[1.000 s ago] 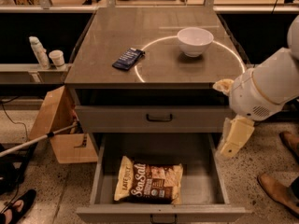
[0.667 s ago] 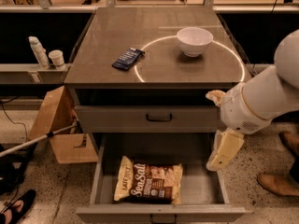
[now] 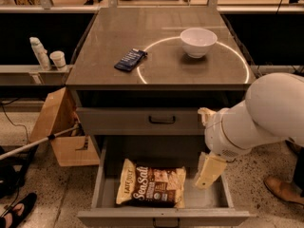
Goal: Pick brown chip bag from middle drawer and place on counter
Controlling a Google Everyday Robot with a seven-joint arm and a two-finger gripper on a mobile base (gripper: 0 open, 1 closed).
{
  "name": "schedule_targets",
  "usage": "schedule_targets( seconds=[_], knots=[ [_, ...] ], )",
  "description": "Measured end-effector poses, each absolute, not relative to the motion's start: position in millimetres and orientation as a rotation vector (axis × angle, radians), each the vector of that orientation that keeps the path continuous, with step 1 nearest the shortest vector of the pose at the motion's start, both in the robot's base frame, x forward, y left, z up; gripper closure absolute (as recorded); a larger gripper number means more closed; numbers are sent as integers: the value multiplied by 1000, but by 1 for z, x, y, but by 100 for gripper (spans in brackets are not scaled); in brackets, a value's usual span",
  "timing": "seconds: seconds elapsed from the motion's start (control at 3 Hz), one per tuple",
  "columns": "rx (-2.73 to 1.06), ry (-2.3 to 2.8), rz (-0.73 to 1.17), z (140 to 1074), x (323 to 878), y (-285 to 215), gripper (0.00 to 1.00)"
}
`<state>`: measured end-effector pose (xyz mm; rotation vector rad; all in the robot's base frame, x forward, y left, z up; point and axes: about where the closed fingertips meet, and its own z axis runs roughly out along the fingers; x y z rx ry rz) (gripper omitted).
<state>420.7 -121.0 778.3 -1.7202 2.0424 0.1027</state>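
Note:
The brown chip bag (image 3: pixel 152 185) lies flat on the floor of the open middle drawer (image 3: pixel 209 202), left of centre. My gripper (image 3: pixel 209 171) hangs from the white arm at the right, over the drawer's right part, a short way right of the bag and not touching it. The counter (image 3: pixel 156 70) with its white circle is above, at the top of the cabinet.
A white bowl (image 3: pixel 198 42) and a small dark blue packet (image 3: pixel 130 59) sit on the counter. A shut drawer front with a black handle (image 3: pixel 162 120) is above the open drawer. A cardboard box (image 3: pixel 61 132) stands at the left. A shoe (image 3: pixel 284 190) is at the right.
My arm and gripper have moved left and down, from beside the drawer's right edge to over its right part, closer to the chip bag. The bag has not moved.

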Motion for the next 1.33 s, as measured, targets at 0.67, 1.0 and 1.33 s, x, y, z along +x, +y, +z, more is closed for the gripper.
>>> schedule_targets(
  seconds=[0.67, 1.0, 1.33],
  knots=[
    [-1717, 2074, 127, 762, 431, -122, 0],
    [-1693, 2109, 151, 732, 446, -122, 0],
    [-1670, 2132, 201, 702, 461, -121, 0]
  ],
)
